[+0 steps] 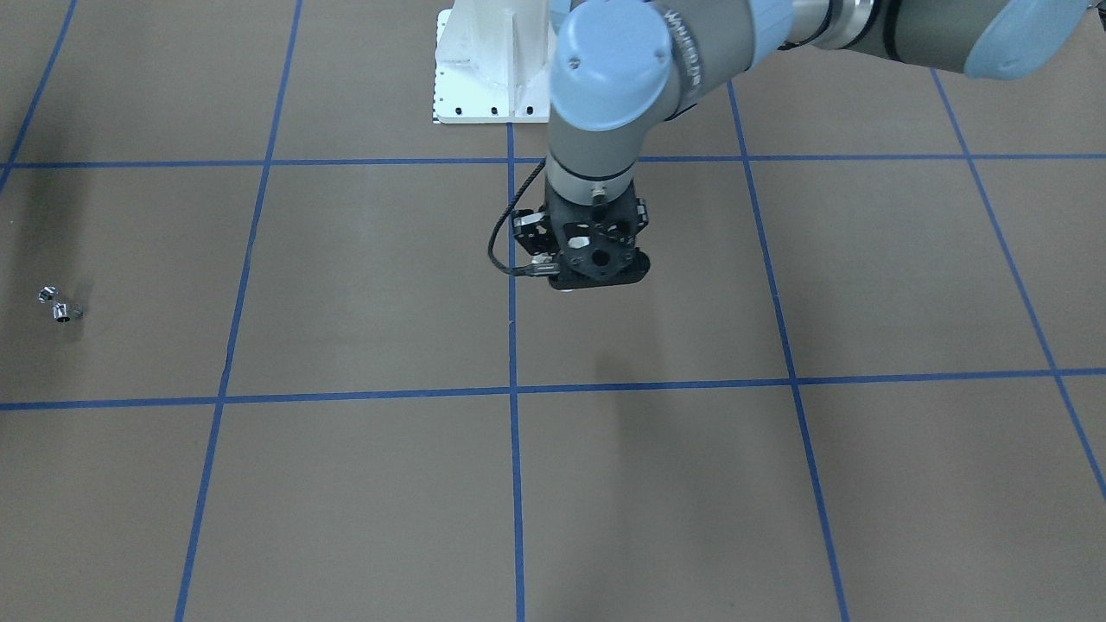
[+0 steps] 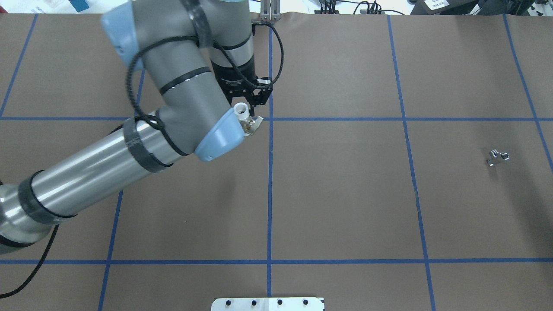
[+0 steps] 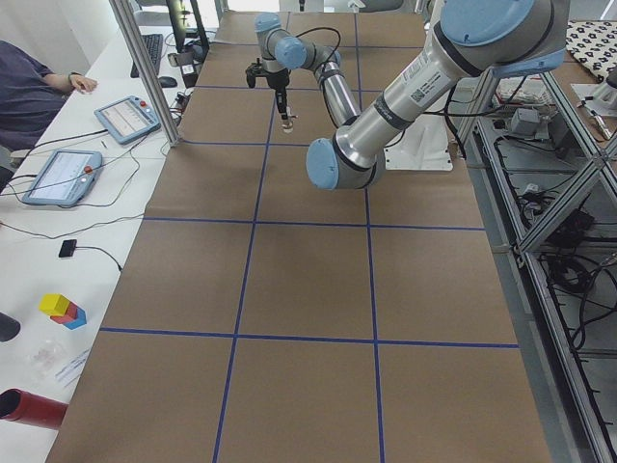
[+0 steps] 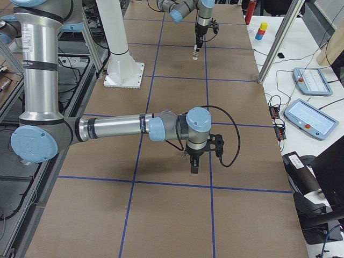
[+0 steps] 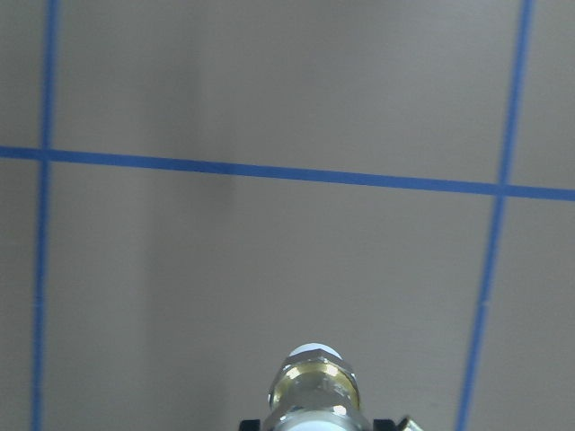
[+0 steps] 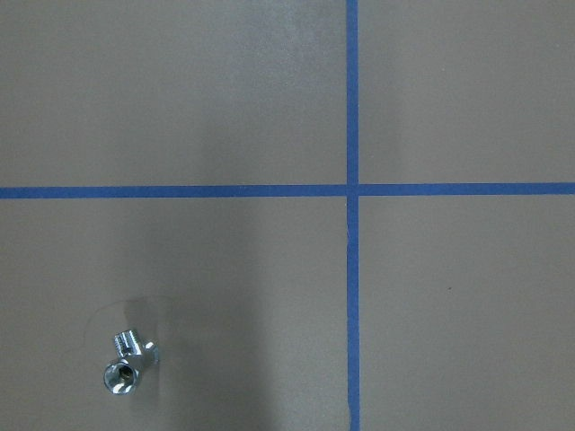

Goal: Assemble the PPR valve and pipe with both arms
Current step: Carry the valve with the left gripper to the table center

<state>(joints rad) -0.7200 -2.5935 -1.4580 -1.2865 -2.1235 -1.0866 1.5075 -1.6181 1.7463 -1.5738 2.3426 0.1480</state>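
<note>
The left pincer (image 2: 252, 106) is clamped shut around the PPR valve (image 2: 243, 113), holding it above the surface (image 2: 345, 194) at about 11 o'clock in the overhead view. The pipe (image 2: 497, 157) lies far out at 3 o'clock. The right pincer (image 4: 193, 164) hangs above the surface, and I cannot tell how far it is open.

Brown table (image 2: 345, 194) gridded with blue tape (image 2: 345, 119) — the silver pipe (image 2: 497, 157) lies on it, the white pedestal (image 1: 484, 69) too.

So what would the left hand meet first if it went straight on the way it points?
Pointing down and gripping the PPR valve, the left hand would likely press the valve's lower end onto the table paper; the wrist view shows nothing else beneath it.
</note>
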